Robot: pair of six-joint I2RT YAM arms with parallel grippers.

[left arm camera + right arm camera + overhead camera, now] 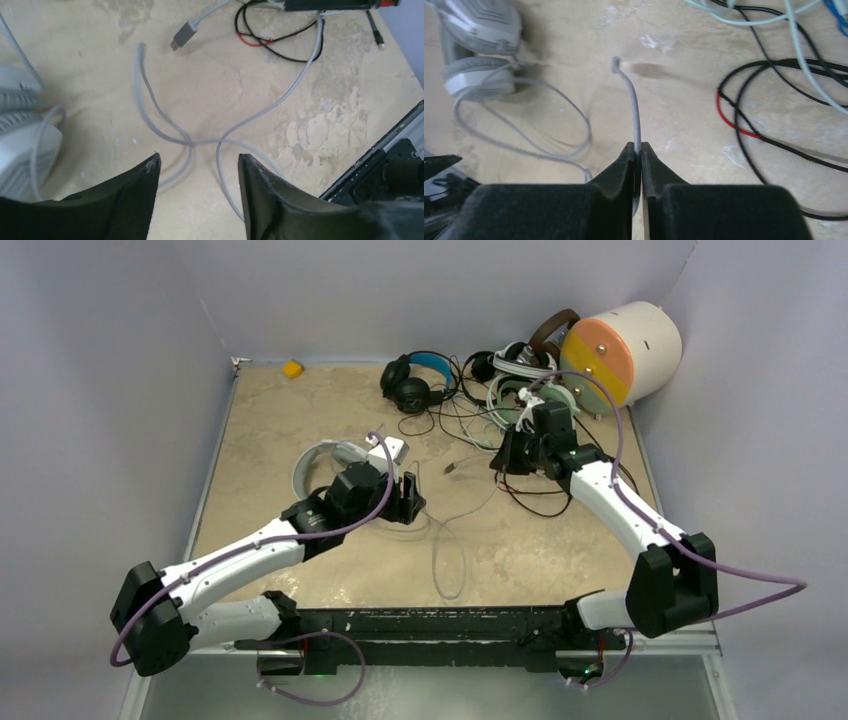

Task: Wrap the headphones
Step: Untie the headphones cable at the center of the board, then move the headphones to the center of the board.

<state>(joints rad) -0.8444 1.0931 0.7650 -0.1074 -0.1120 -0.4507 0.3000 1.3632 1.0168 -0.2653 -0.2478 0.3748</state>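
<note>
The white-grey headset (335,462) is laid near the middle of the bench (260,435), a little toward its left edge. Its thin grey cable (192,143) is spread toward the near edge in loose loops that cross one another. A short way behind its plug (615,62), the cable is clamped between the right jaws, which are pressed together on it. The left jaws are held apart just beside the headset, above the place where the cable loops cross. Nothing is gripped between them, and the cable is seen on the bench through the gap.

Toward the far right corner the other headsets are heaped together with their cables tangled: a black one with a blue headband (415,380), a mint-green one (505,398), a black-and-white one (515,358) and a brown one (552,328). A black and red cable (734,115) is looped on the bench under the right arm (610,500). A cream cylinder (625,348) with an orange-and-yellow face is laid on its side in the far right corner, with the brown headset against it. A small yellow block (292,368) is set in the far left corner.
</note>
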